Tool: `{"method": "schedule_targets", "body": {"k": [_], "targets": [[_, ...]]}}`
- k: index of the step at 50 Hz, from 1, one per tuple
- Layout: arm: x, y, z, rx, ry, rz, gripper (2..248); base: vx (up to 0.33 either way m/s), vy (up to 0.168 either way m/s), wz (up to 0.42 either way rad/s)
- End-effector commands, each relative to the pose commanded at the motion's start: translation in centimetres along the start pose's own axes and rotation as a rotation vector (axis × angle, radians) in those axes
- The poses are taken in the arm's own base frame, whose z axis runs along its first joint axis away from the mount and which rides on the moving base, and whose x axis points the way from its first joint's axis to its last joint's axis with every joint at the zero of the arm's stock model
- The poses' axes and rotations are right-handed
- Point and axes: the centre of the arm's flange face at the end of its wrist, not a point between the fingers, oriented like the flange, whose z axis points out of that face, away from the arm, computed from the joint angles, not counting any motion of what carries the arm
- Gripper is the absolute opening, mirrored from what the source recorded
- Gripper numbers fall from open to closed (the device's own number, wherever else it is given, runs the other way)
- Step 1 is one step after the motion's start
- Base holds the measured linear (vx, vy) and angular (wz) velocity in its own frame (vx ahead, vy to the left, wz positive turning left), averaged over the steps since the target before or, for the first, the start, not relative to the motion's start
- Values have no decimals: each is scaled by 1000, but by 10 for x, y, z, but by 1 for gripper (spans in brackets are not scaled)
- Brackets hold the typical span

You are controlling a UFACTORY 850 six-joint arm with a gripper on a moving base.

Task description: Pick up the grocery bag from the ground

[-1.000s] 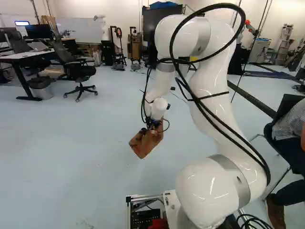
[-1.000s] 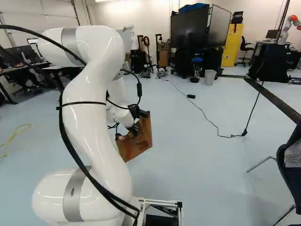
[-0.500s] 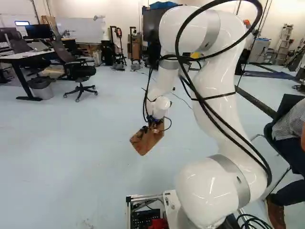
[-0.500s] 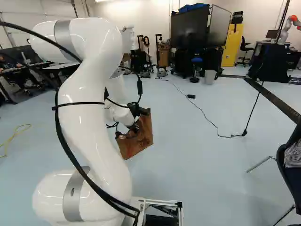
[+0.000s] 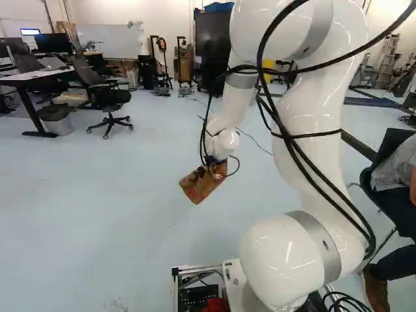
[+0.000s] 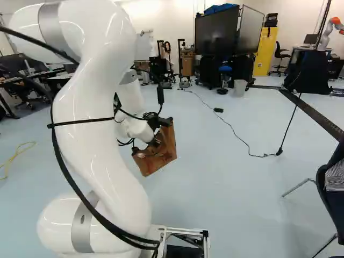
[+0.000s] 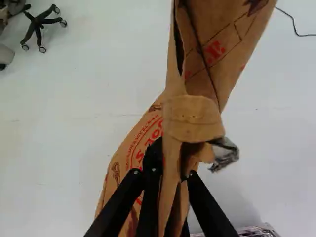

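Observation:
In the right base view my gripper (image 6: 160, 126) is at the upper part of the brown paper grocery bag (image 6: 159, 156). The left base view shows the same bag (image 5: 201, 184) tilted beneath the wrist, over the pale floor. Seen from the wrist, the gripper (image 7: 165, 175) is shut on the bag's folded paper edge, one black finger on each side. Creased brown paper (image 7: 192, 118) with red print spreads ahead of and beside the fingers. The orange pads are hidden, and the bag's underside cannot be seen.
A seated person (image 5: 396, 188) is at the right of the left base view. An office chair (image 5: 107, 97) and a desk (image 5: 39, 77) stand at its left. A cable (image 6: 236, 134) lies on the floor, and another robot (image 6: 329, 32) stands far back.
The arm's upper links have swung outward, and the wrist and gripper have shifted slightly, carrying the bag a little farther up in both base views. The base has not moved.

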Motion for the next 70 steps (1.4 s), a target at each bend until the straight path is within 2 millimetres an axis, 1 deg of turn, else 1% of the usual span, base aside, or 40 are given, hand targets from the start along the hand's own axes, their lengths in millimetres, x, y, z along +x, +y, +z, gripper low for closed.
{"method": "schedule_targets", "body": {"k": [19, 38, 54, 70], "targets": [[-1, 15, -51, 30, 134, -71, 22, 0, 0, 0], [-12, 32, -104, 47, 291, -154, 22, 0, 0, 0], [-25, 44, -136, 49, 395, -209, 22, 0, 0, 0], [-38, 52, -158, 46, 477, -252, 22, 0, 0, 0]]}}
